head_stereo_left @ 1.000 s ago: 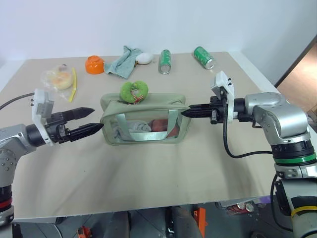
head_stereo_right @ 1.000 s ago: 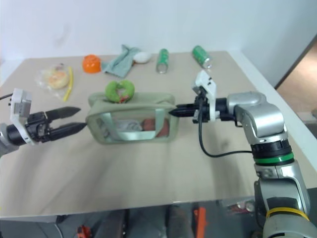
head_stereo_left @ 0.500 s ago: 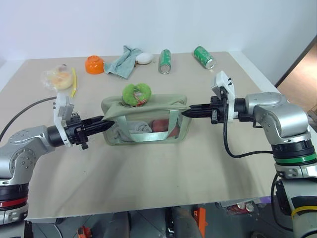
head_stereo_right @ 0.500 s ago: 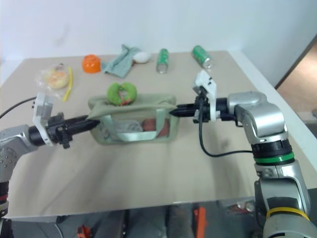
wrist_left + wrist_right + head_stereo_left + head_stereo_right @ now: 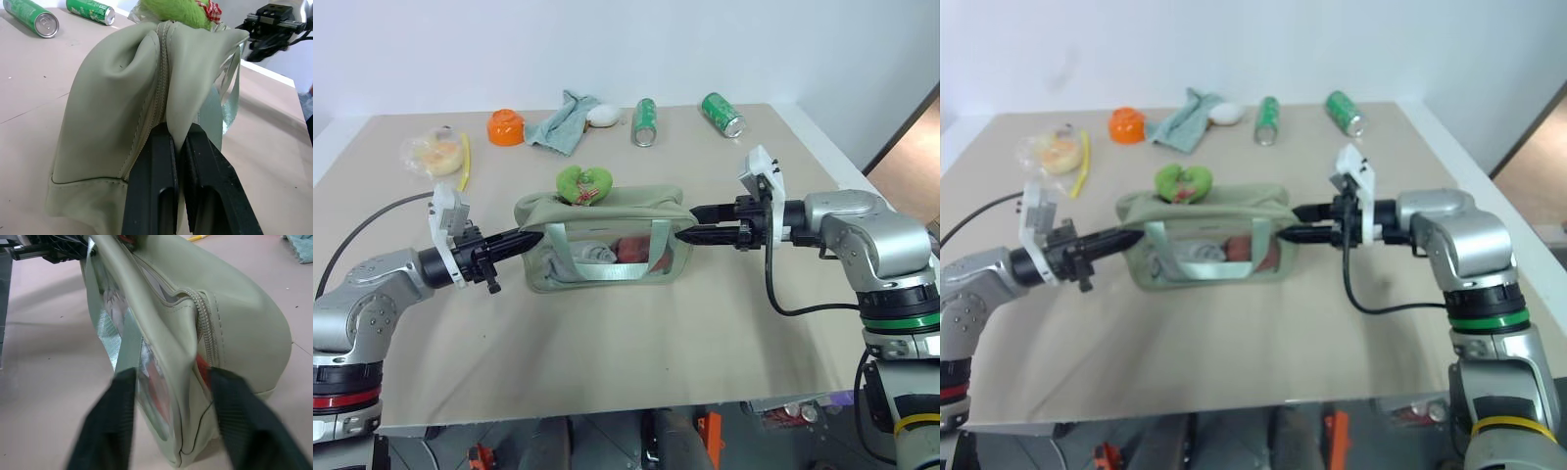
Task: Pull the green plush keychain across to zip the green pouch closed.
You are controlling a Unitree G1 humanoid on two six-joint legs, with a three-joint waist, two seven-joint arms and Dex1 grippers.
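Observation:
The green pouch stands mid-table, boxy, with clear sides showing items inside. The green plush keychain rests on its top a little left of the middle of the zipper. My left gripper is shut on the pouch's left end; in the left wrist view both fingers pinch the fabric just beside the zipper seam. At the pouch's right end my right gripper is open, and in the right wrist view its fingers stand apart on either side of that end.
Along the table's far side lie an orange bowl, a teal-grey cloth, a white object and two green cans. A clear bag with yellow contents sits far left. The table's right edge is close behind my right arm.
My left gripper moved in from the left and shut on the pouch's left end. My right gripper, shut at the right end before, has opened. The pouch stayed in place.

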